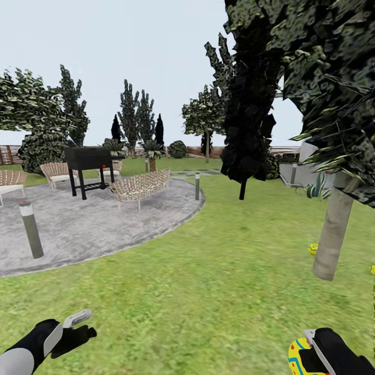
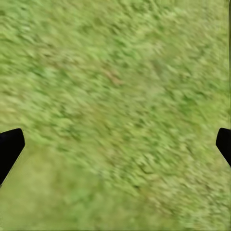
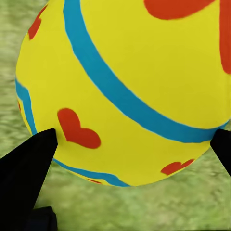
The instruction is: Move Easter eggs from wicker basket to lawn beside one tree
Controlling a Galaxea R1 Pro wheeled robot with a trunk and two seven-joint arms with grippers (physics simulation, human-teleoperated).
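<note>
The right gripper (image 1: 311, 359) holds a yellow egg (image 1: 299, 357) low over the lawn (image 1: 208, 271).

Its two dark fingers (image 3: 26, 168) press on the sides of the egg, which has blue bands and red hearts. The left gripper (image 1: 78, 325) hangs over the grass with its fingers spread wide and nothing between them. A second egg (image 1: 312, 248) lies on the grass just beside the pale trunk of the tree (image 1: 333, 232). A third egg (image 1: 372, 269) peeks in at the picture's edge, near the other side of the trunk. A grey patio (image 1: 94, 219) with chairs lies well apart.
</note>
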